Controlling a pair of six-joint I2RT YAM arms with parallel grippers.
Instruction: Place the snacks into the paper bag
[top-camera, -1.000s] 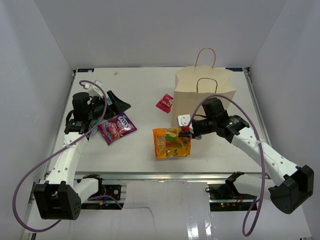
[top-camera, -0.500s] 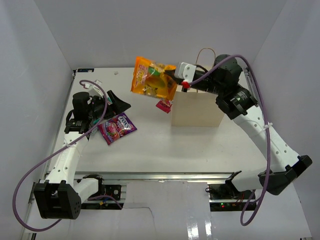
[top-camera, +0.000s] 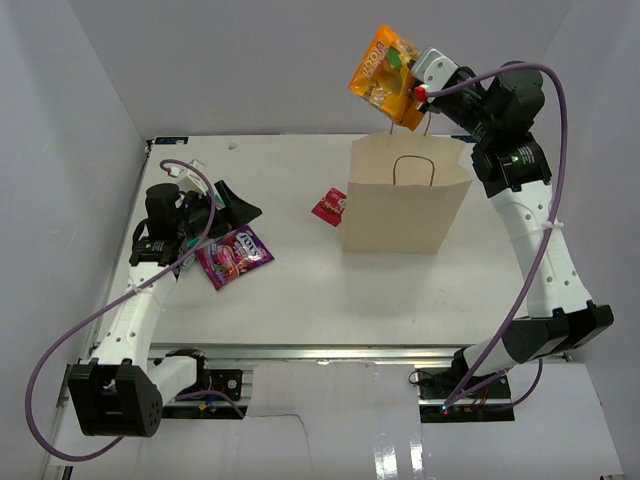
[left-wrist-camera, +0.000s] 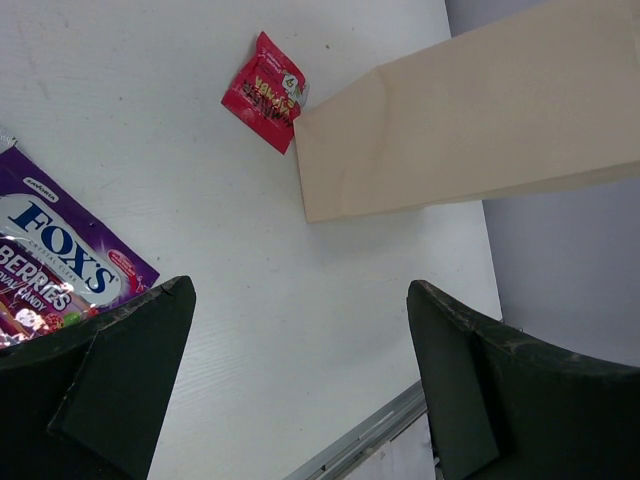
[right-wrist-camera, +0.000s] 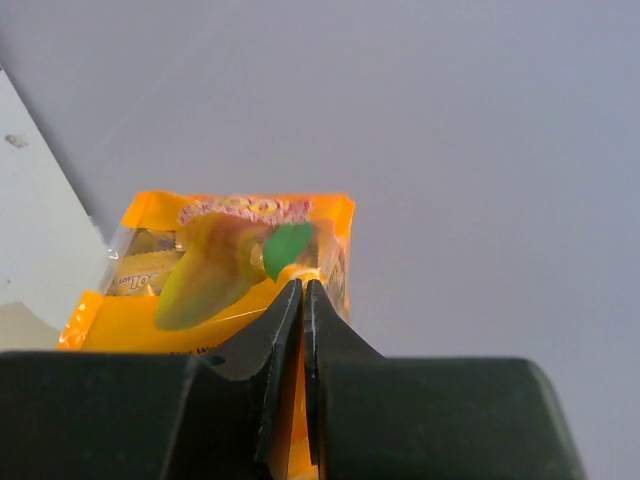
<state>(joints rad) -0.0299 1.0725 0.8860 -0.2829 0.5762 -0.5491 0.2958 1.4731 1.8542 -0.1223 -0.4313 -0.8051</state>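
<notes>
Orange-yellow and glossy, the large snack packet (top-camera: 385, 75) hangs pinched by one edge between the closed fingers of my right gripper (right-wrist-camera: 303, 300). I judge it is held high at 12 o'clock of the tall tan kraft-paper bag (top-camera: 405, 205) so that it clears the twisted handles before going down into the mouth. My left gripper (left-wrist-camera: 300, 380) waits spread open and empty at 9 o'clock, over the edge of the purple-magenta packet (top-camera: 235, 255). The small pink-red packet (left-wrist-camera: 264, 92) lies at the bag's 10 o'clock corner, apparently touching it.
</notes>
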